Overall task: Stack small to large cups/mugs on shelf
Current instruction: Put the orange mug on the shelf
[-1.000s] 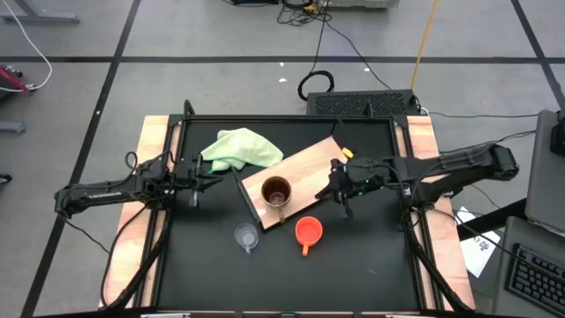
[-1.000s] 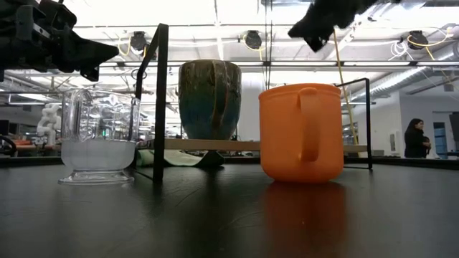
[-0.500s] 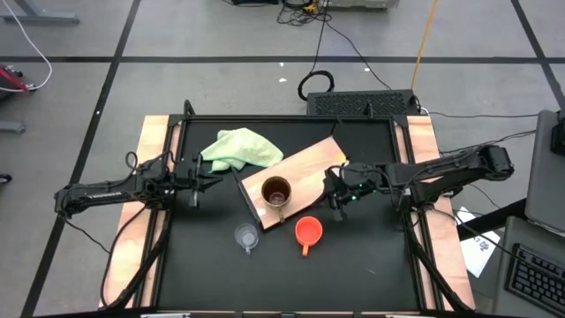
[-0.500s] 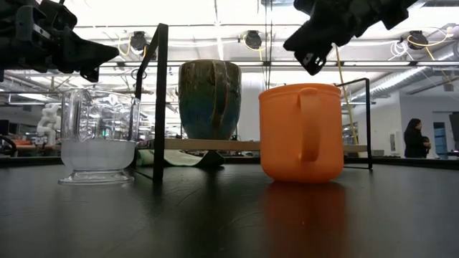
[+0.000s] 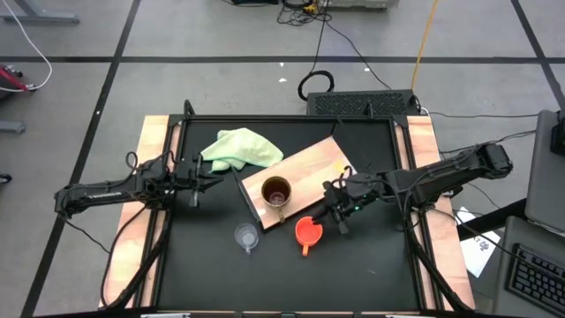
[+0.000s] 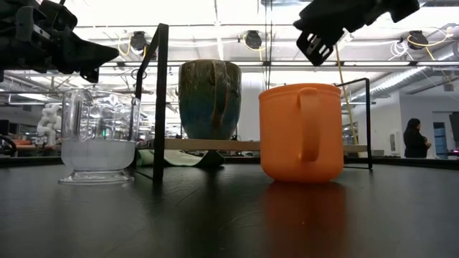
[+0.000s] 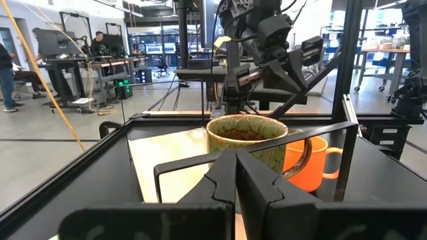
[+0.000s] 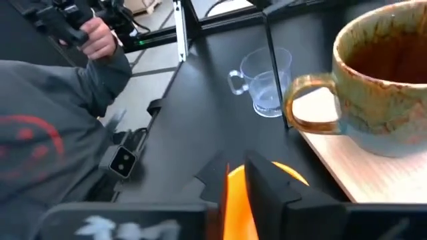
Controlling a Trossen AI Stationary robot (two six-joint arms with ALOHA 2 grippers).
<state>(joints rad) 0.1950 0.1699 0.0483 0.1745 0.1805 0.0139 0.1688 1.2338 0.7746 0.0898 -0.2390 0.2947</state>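
The tan-brown mug [image 5: 275, 191] stands upright on the near-left end of the light-wood shelf board [image 5: 309, 163]; it also shows in the low view [image 6: 209, 99]. The orange cup [image 5: 307, 232] stands on the black table just in front of the board, its handle toward the near edge. The clear glass cup [image 5: 246, 236] stands on the table to its left. My right gripper [image 5: 334, 215] hovers just right of and above the orange cup [image 8: 288, 172], its fingers a narrow gap apart and touching nothing. My left gripper [image 5: 196, 181] is shut and empty at the table's left.
A pale green cloth [image 5: 238, 147] lies crumpled at the board's far-left end. Black frame posts [image 6: 159, 100] stand around the shelf. A person's sleeve and hand [image 8: 100, 40] show beyond the table in the right wrist view.
My right gripper has gone from over the board's right end toward the table's near edge and a little left, ending close above the orange cup. The cups and the mug have stayed where they were.
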